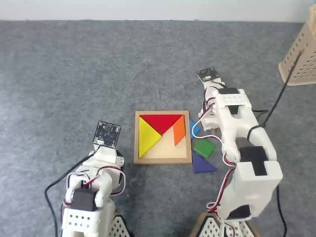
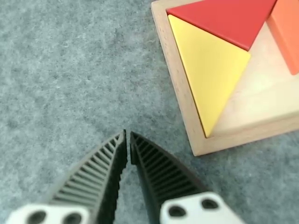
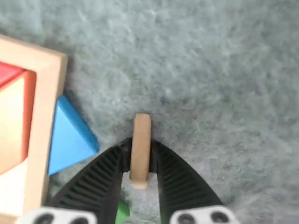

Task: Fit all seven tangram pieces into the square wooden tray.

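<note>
Right wrist view: right pincer (image 3: 140, 143) clamps tan piece (image 3: 141, 125) edge-on; shape unclear.

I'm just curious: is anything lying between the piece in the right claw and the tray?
Yes. A blue triangle lies on the carpet beside the tray's rim, between it and the tan piece in the right gripper.
</note>
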`<state>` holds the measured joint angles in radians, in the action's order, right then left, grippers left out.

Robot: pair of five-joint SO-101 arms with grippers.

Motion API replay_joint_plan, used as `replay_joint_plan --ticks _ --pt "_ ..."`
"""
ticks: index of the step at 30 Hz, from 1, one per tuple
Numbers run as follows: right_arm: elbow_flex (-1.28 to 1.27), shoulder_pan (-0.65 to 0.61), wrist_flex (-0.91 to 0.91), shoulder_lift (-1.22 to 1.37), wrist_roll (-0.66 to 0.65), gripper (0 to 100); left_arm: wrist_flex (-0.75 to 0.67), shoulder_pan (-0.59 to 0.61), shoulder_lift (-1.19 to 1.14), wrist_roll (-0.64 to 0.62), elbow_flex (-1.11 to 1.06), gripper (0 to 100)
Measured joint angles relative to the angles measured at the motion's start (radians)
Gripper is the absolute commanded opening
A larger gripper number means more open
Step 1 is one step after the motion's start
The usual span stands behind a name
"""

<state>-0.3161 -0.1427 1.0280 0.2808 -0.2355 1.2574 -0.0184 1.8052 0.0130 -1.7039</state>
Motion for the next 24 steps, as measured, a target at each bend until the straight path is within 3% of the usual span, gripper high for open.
replay_joint_plan --ticks 9,13,18,24 --pt "0.074 -0.041 0.198 -0.081 0.129 0.7 0.0 0.0 0.0 0.0 0.0 1" --pt "0.089 -0.175 0.23 -0.212 0.169 0.7 0.0 0.0 0.0 0.0 0.0 1" --pt "0.089 -0.397 0.175 -0.186 0.181 0.7 0.0 0.0 0.0 0.0 0.0 1" --pt "0.087 -0.446 0.127 -0.052 0.33 0.7 0.0 0.0 0.0 0.0 0.0 1"
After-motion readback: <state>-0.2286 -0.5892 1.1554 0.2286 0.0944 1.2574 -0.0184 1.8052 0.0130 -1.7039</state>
